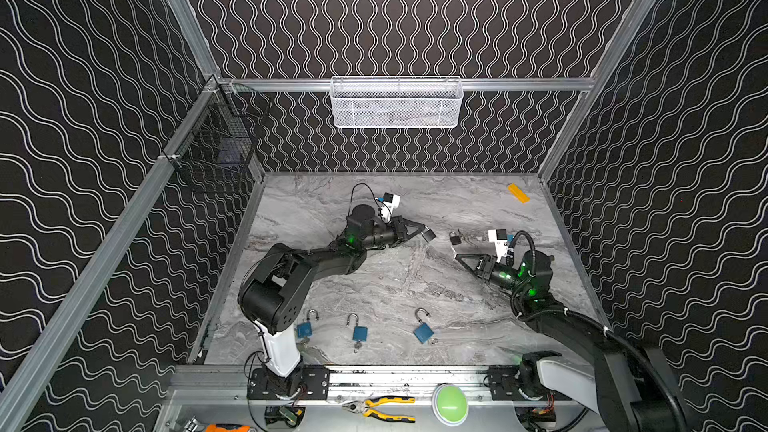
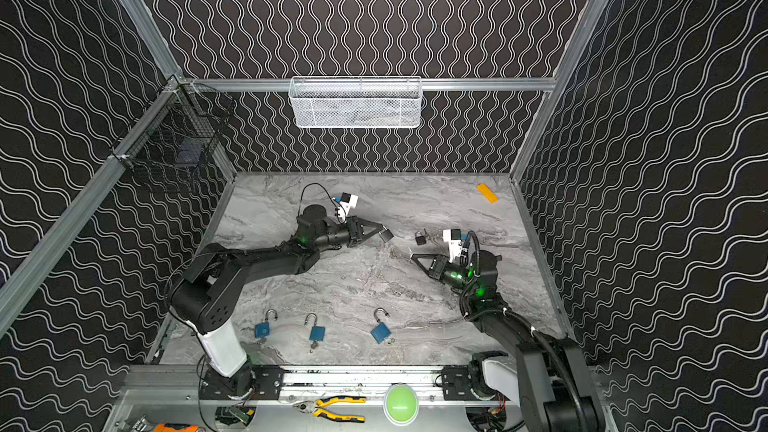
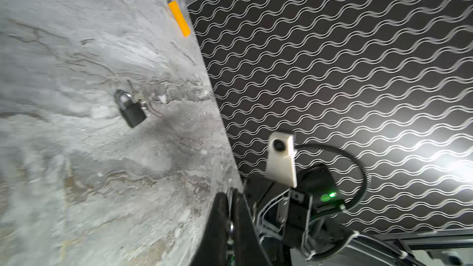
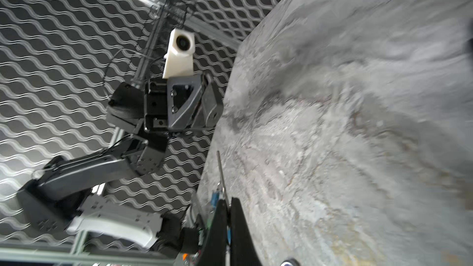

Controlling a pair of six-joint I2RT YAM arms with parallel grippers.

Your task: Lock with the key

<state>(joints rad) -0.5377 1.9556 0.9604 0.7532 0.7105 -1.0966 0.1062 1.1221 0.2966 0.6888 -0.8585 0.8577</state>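
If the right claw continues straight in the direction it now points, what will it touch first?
Probably the black padlock held in the left claw. The right claw, shut on the key, aims toward it over the table. Depth is unclear, so it might pass beside it.

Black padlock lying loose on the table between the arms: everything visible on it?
The black padlock is small: a dark matte rectangular body and a silvery metal shackle that looks seated, though blur leaves that unsure. It lies flat on the grey marbled table, in the far right part. Small metallic bits, perhaps keys, sit by its shackle end. In a top view it lies apart from the left tool and the right tool; neither touches it.
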